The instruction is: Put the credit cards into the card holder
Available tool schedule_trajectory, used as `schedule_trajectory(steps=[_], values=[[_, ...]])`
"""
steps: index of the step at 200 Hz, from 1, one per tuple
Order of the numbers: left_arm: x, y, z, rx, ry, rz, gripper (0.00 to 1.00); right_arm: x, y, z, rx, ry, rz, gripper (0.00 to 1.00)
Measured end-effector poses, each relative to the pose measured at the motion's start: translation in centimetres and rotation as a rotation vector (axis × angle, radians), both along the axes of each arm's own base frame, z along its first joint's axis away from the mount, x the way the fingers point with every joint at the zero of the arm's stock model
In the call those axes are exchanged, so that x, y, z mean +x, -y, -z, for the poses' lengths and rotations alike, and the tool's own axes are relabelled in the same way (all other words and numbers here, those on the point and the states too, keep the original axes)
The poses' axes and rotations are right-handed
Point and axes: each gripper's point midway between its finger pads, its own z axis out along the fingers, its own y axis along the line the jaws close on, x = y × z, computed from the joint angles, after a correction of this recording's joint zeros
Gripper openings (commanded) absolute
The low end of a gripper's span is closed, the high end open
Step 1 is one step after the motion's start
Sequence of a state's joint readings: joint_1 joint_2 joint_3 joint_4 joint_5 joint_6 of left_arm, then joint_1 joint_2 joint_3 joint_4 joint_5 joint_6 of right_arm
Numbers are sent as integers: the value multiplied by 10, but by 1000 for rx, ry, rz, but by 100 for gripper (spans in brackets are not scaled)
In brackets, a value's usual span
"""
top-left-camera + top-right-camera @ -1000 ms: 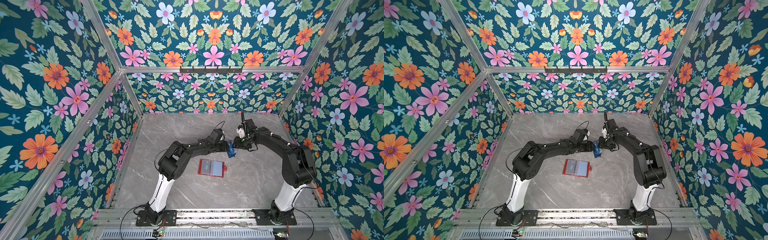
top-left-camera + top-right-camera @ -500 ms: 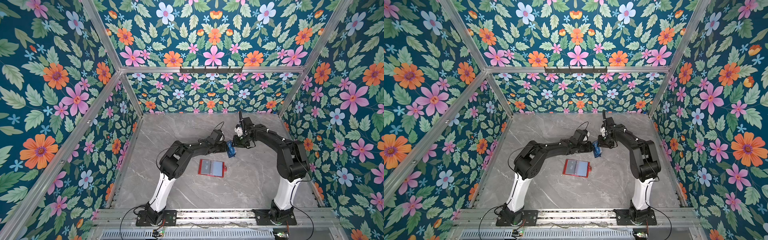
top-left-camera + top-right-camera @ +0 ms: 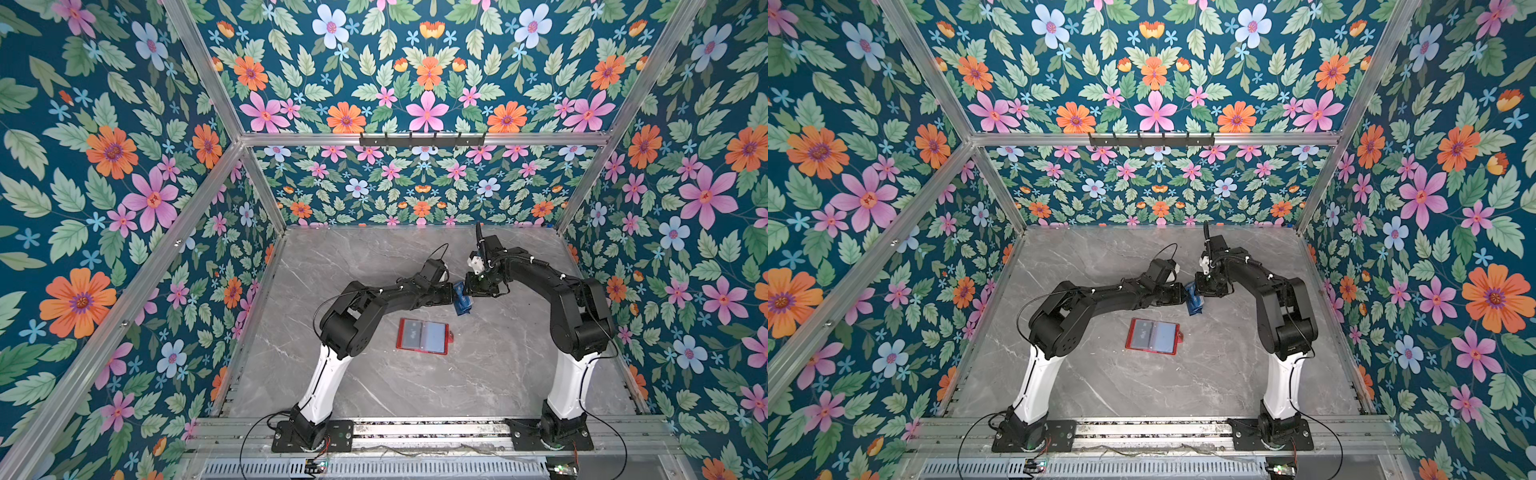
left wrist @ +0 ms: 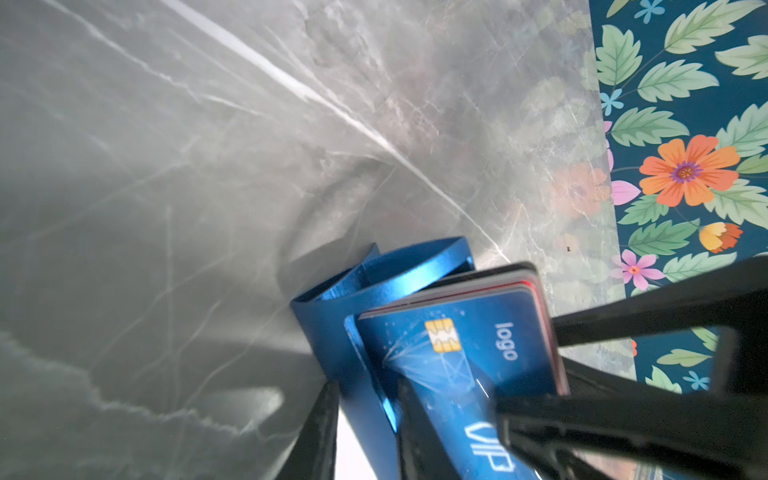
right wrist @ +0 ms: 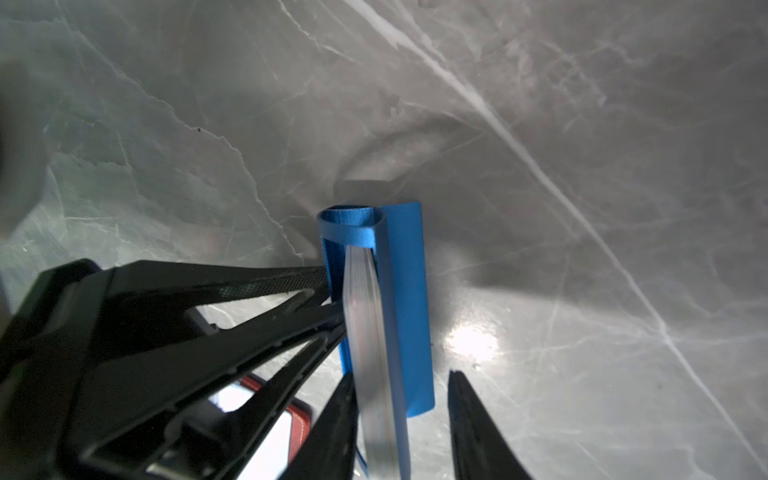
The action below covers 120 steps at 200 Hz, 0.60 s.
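Gripping the blue stand (image 4: 332,332), the left end effector (image 4: 370,415) meets the right end effector (image 5: 401,376), unclenched astride the upright credit cards (image 4: 457,345); the card holder (image 3: 423,336) lies open nearby on the desk (image 3: 374,257).

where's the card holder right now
In both top views the card holder lies open on the table, central, just below and left of the blue stand.

Count: one red leather-look bifold card holder (image 3: 423,336); one small blue metallic stand (image 3: 461,298); thin plastic credit cards (image 4: 457,340), stacked, at least three.
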<state>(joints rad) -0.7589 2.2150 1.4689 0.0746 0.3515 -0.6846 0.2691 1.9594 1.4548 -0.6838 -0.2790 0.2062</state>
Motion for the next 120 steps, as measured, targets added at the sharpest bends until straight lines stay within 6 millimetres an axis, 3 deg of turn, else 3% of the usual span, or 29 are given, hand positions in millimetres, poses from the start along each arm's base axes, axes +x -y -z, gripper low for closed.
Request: schedule_trajectory(steps=[120], values=[[-1,1,-1,3,0,8,23,-1,4,1,-77,-5,-31,33]])
